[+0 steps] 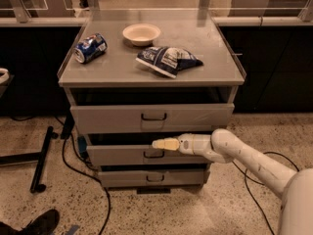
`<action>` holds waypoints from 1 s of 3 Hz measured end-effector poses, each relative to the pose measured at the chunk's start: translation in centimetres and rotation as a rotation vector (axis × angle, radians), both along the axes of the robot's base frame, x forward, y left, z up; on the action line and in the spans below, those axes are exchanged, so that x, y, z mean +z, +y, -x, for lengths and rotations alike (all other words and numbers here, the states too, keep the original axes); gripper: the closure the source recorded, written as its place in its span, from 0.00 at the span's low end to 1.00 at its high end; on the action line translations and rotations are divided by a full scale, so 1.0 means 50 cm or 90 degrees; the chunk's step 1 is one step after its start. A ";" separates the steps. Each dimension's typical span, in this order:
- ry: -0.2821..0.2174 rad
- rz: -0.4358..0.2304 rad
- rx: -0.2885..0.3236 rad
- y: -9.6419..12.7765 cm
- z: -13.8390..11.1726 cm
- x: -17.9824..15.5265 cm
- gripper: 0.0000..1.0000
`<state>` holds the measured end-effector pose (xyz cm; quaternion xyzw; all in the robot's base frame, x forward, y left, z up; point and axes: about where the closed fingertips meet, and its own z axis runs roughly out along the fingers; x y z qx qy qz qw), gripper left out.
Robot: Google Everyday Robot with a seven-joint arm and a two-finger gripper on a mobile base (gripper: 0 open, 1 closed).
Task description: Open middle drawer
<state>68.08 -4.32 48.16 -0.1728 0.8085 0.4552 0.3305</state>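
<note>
The middle drawer (117, 155) is the pale-grey front in the middle of the grey cabinet, with a small dark bracket handle (154, 154) at its centre. A dark gap shows above its front. My gripper (164, 144), pale yellow at the tip, reaches in from the right on a white arm (244, 158). Its tip sits just above the handle, at the drawer front's top edge. Whether it touches the handle I cannot tell.
The taller top drawer (151, 117) and the narrow bottom drawer (151, 177) sit above and below. On the cabinet top (112, 67) lie a blue can (90, 47), a white bowl (141, 34) and a blue chip bag (168, 60). Cables and a black stand leg (41, 163) are on the floor at left.
</note>
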 end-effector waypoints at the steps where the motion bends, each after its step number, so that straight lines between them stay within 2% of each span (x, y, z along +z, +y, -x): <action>1: 0.015 0.019 0.025 -0.015 0.035 -0.004 0.00; 3: 0.075 0.079 0.112 -0.034 0.128 -0.031 0.00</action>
